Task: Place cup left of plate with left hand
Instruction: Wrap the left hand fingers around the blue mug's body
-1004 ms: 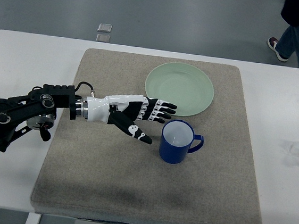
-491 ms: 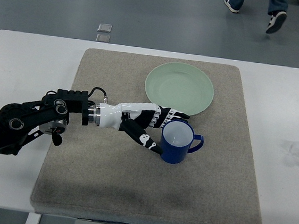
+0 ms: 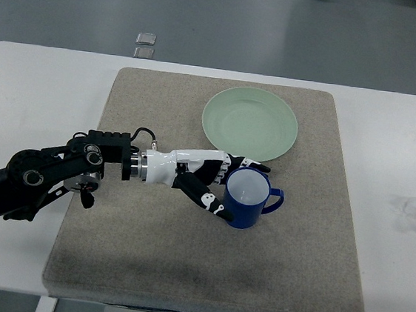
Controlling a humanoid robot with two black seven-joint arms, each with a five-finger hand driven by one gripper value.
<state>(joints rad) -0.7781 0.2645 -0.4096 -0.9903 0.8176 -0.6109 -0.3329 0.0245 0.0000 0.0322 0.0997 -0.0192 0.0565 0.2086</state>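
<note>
A blue cup (image 3: 247, 198) with a white inside stands upright on the grey mat (image 3: 139, 246), its handle pointing right. It sits just below the pale green plate (image 3: 249, 123). My left hand (image 3: 223, 186) reaches in from the left and sits against the cup's left side. Its fingers (image 3: 248, 164) lie along the cup's far rim and the thumb (image 3: 207, 198) along its near side, spread and not closed around it. The right arm does not show.
The mat covers most of a white table (image 3: 37, 86). Bare mat lies left of the plate, above my forearm (image 3: 57, 174). Beyond the table is grey floor with a small metal floor fitting (image 3: 145, 44).
My left hand has slid right until fingers and thumb flank the cup. The cup and plate have not moved. A person who walked by at the top right has almost left the view.
</note>
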